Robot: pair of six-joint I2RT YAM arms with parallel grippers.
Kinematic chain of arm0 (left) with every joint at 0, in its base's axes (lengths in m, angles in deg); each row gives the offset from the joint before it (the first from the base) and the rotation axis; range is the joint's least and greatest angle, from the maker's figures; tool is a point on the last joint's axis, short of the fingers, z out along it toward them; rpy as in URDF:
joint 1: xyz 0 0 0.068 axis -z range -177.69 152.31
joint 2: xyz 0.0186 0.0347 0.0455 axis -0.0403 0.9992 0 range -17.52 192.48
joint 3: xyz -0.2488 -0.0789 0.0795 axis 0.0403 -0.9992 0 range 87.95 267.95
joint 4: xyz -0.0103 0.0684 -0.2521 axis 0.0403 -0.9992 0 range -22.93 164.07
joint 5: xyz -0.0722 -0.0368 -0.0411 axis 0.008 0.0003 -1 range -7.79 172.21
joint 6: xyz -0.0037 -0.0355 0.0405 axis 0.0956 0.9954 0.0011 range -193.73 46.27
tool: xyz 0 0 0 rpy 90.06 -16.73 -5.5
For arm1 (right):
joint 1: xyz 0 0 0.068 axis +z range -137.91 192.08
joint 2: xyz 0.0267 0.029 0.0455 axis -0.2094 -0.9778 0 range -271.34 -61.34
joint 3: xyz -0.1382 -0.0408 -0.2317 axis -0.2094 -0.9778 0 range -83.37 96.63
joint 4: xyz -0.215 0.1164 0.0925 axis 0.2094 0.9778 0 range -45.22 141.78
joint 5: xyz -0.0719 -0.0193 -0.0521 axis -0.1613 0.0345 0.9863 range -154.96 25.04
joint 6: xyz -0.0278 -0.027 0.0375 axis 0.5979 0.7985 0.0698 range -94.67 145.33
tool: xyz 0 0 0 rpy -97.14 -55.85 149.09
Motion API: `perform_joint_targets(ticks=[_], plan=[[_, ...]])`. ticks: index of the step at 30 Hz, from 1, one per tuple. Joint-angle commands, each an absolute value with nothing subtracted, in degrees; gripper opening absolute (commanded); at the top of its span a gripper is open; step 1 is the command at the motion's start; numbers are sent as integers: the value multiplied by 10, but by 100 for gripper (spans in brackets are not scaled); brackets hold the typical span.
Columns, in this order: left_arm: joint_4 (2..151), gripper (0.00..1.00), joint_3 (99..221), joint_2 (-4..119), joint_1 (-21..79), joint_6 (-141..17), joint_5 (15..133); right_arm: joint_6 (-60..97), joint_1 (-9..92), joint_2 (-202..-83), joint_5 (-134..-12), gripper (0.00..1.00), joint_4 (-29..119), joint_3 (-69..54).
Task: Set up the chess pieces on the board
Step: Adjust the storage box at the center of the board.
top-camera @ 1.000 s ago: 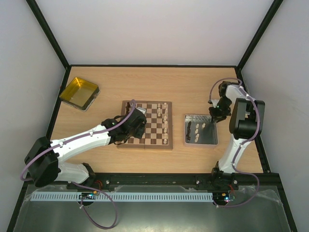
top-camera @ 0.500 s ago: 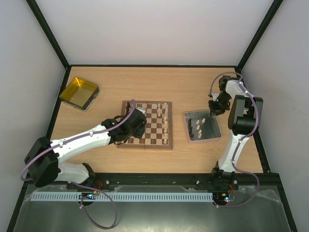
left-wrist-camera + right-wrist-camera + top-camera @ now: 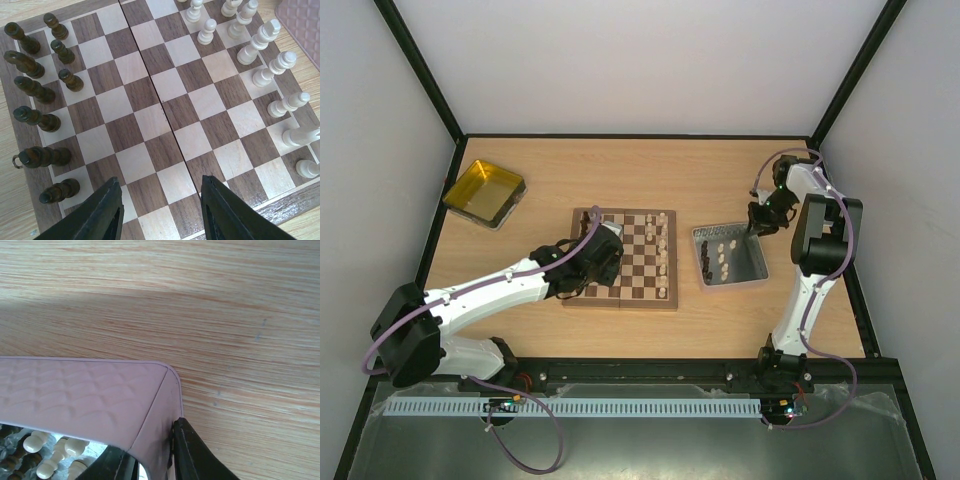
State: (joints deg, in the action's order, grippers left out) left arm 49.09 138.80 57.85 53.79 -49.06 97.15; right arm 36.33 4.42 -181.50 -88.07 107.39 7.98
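The chessboard [image 3: 620, 303] lies mid-table. In the left wrist view, dark chess pieces [image 3: 37, 90] stand along the board's [image 3: 150, 120] left side and pale ones [image 3: 272, 75] along its right. My left gripper [image 3: 161, 182] is open and empty, low over the board's near squares, and it also shows in the top view [image 3: 605, 250]. My right gripper [image 3: 757, 225] is shut on the far right corner of the grey metal tray [image 3: 750, 262]. The wrist view shows its fingers [image 3: 192, 450] pinching the tray wall [image 3: 85, 395]. Pale and dark pieces [image 3: 35, 445] lie in the tray.
A yellow tray [image 3: 483, 193] sits at the far left of the table. The grey tray lies just right of the board. Black frame posts and white walls close in the table on three sides.
My right gripper has pulled the grey tray's corner away from the arms' bases and leftward. The tray has turned, and its pieces still lie toward its left side. The left arm has not moved.
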Motion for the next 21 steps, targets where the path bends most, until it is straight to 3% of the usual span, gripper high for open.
perform_joint_targets(ticks=[1,11,21], plan=[[481,45,1402,567,541,-484,981,326,43,-1823,-917,19,1070,86],[478,46,1401,560,541,-480,985,295,42,-1815,-925,20,1046,64],[476,49,1405,557,542,-480,982,302,42,-1772,-904,45,1062,71]])
